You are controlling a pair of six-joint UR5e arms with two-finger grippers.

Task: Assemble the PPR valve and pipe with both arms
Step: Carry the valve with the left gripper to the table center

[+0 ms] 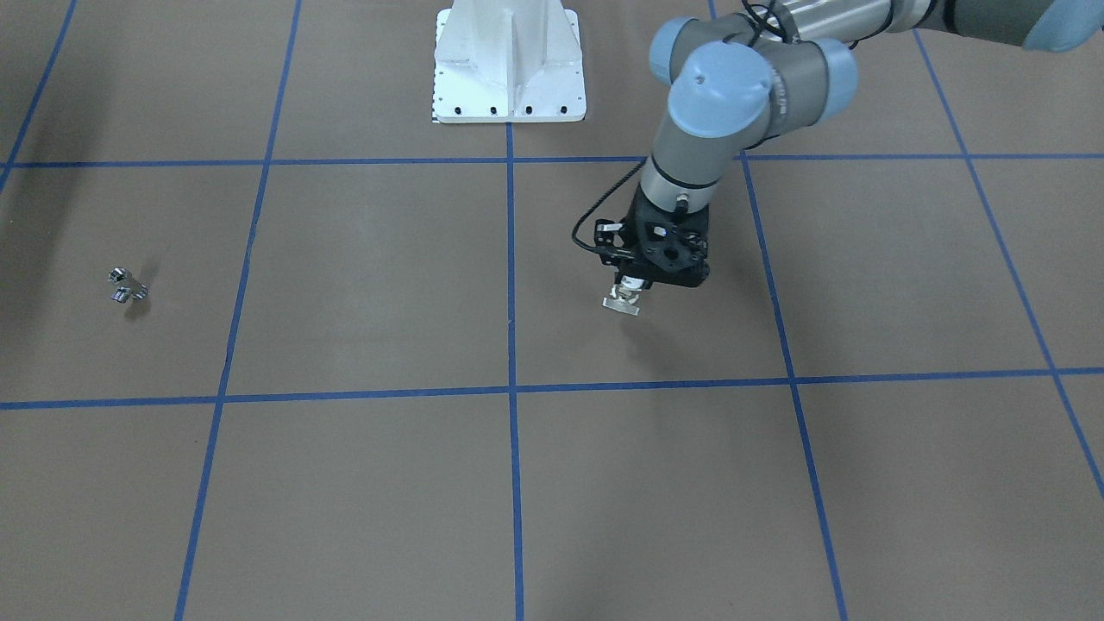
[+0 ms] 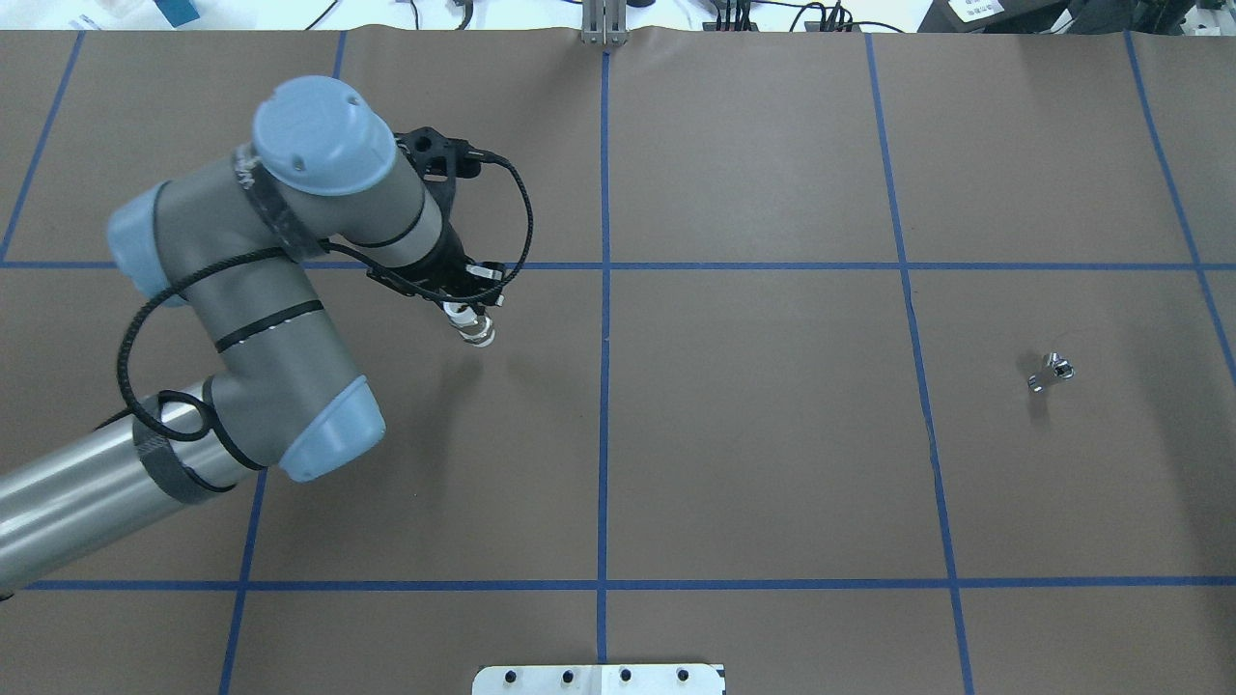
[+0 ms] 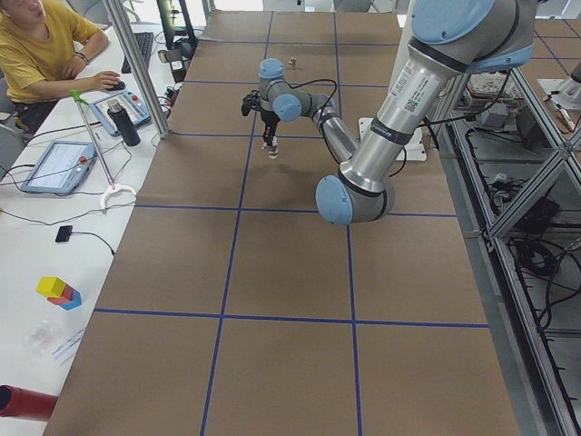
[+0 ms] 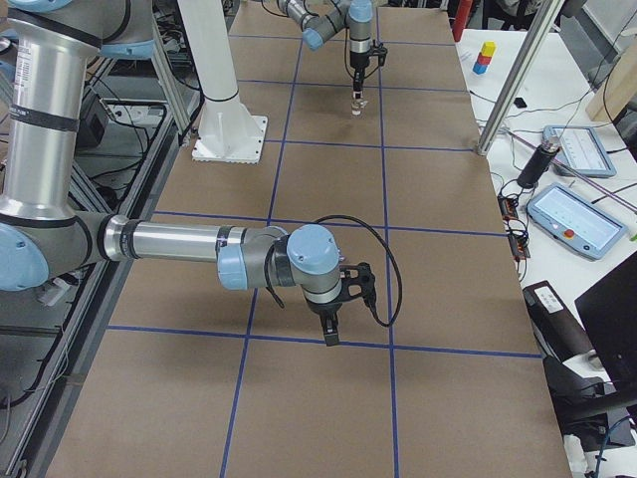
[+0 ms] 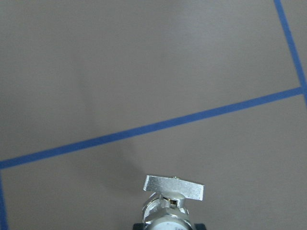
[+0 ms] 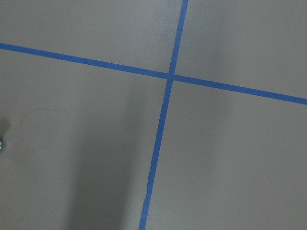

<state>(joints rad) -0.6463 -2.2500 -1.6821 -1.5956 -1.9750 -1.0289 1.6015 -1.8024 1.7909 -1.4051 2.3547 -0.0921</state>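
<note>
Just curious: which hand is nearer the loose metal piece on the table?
Right. The right hand hovers at the table end where the metal piece lies; the left hand is just short of the centre.

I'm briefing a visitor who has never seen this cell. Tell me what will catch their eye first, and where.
The large left arm dominates the robot's left half of the table. Its left hand is shut on a silver valve with a flat handle, near the centre line. Far off on the robot's right side, a small metal fitting lies alone on the brown table.
</note>
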